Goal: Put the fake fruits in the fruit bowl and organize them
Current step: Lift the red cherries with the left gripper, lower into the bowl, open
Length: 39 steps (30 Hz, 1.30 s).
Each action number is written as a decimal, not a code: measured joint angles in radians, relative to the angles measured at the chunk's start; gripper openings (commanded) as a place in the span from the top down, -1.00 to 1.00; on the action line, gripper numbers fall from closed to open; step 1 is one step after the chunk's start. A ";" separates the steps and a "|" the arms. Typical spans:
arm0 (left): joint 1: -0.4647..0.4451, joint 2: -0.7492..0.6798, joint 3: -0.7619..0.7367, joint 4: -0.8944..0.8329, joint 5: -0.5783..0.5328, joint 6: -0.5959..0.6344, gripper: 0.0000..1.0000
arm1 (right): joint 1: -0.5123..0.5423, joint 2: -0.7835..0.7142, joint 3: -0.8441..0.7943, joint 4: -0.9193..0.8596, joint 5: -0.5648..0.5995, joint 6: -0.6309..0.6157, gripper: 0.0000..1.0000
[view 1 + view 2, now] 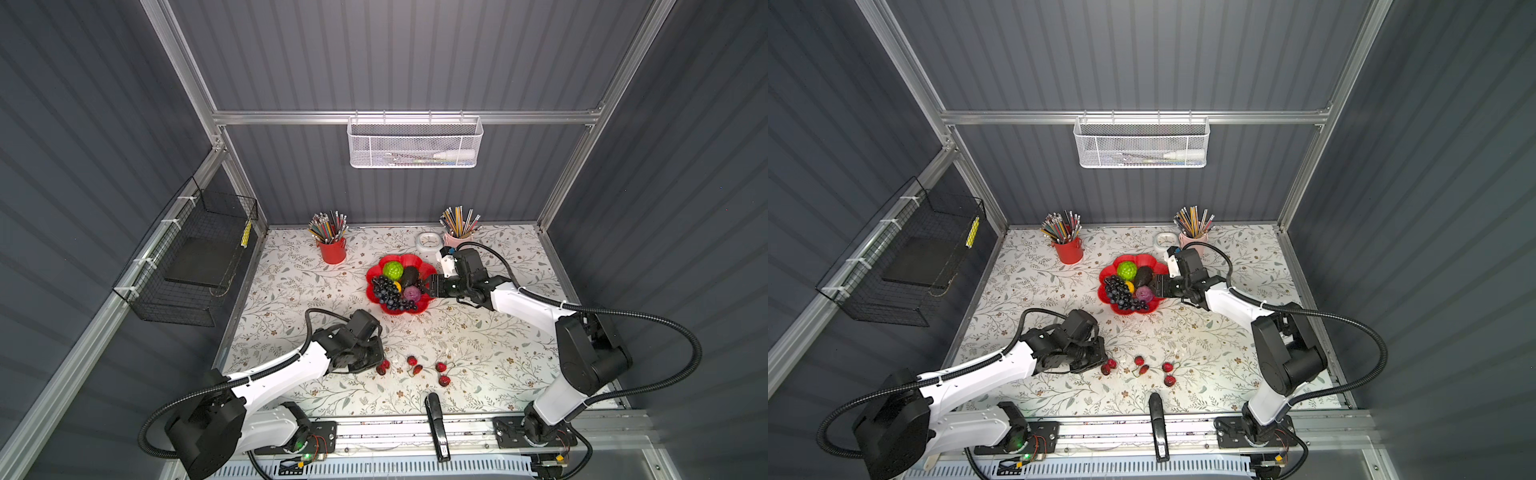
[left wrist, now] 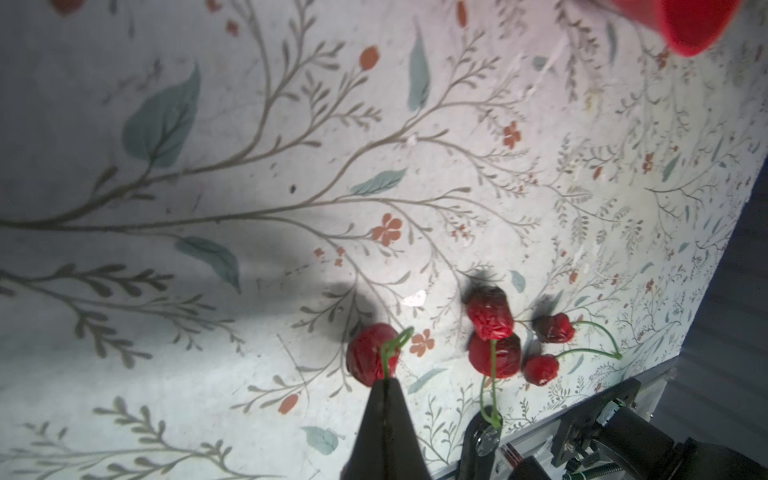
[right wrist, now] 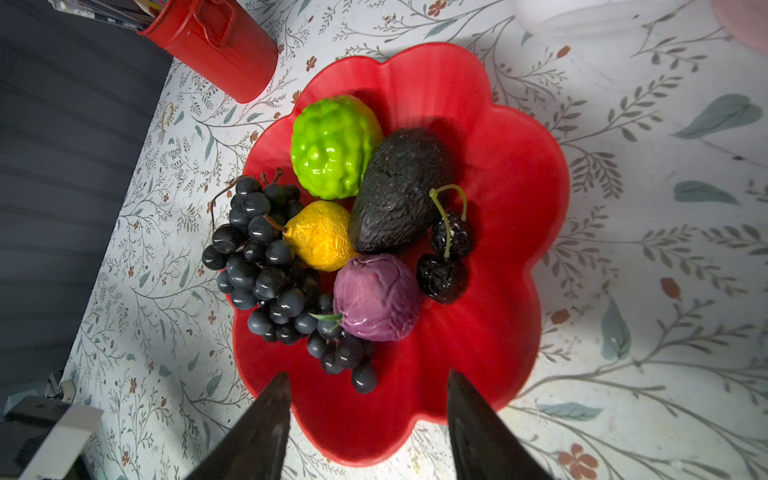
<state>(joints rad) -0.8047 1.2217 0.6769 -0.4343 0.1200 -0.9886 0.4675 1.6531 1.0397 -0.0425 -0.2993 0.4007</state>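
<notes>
Left wrist view shows my left gripper (image 2: 384,384) clamped on a red cherry's (image 2: 371,358) green stem, unclear in both top views. Right wrist view alone shows two dark cherries (image 3: 446,257) in the fruit bowl (image 3: 519,199), my right gripper (image 3: 368,388) apart above its rim; four other red cherries (image 2: 490,318) lie on the table

- The fruit bowl (image 3: 519,199) is showing glossy red plastic.
- The lime-green ball (image 3: 332,145) is gleaming, bumpy.
- The avocado (image 3: 395,195) is looking matt, rough.
- The purple fruit (image 3: 376,297) is looking wrinkled.
- The surface (image 3: 665,249) is looking matt, floral-printed.
</notes>
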 measured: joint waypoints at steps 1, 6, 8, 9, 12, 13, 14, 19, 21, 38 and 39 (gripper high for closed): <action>0.000 0.001 0.031 -0.018 -0.005 0.018 1.00 | 0.000 -0.008 -0.007 0.004 0.001 0.000 -0.19; 0.000 0.063 0.251 -0.081 -0.027 0.121 1.00 | 0.000 -0.085 -0.065 0.026 0.023 -0.001 -0.19; 0.003 0.110 0.340 -0.091 -0.032 0.170 1.00 | -0.001 -0.125 -0.088 0.031 0.040 -0.002 -0.20; 0.008 0.140 0.387 -0.098 -0.035 0.196 1.00 | -0.003 -0.150 -0.102 0.034 0.050 -0.004 -0.21; 0.027 0.231 0.502 -0.094 -0.035 0.268 1.00 | -0.013 -0.219 -0.134 0.034 0.077 -0.008 -0.24; 0.038 0.262 0.534 -0.088 -0.034 0.288 1.00 | -0.017 -0.233 -0.137 0.032 0.083 -0.010 -0.24; 0.052 0.298 0.566 -0.076 -0.030 0.307 1.00 | -0.023 -0.248 -0.137 0.028 0.089 -0.012 -0.24; 0.128 0.482 0.705 -0.006 -0.013 0.375 1.00 | -0.037 -0.277 -0.137 0.005 0.106 -0.027 -0.27; 0.146 0.561 0.774 0.014 -0.009 0.396 1.00 | -0.039 -0.285 -0.146 0.000 0.109 -0.032 -0.26; 0.169 0.903 1.016 0.128 0.058 0.443 1.00 | -0.048 -0.289 -0.203 -0.016 0.089 -0.039 -0.28; 0.170 0.907 1.016 0.129 0.061 0.441 1.00 | -0.049 -0.290 -0.205 -0.019 0.089 -0.039 -0.28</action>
<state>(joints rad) -0.6350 2.1288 1.6932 -0.3058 0.1814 -0.5480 0.4183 1.3636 0.8349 -0.0612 -0.2108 0.3618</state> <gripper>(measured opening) 0.047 0.640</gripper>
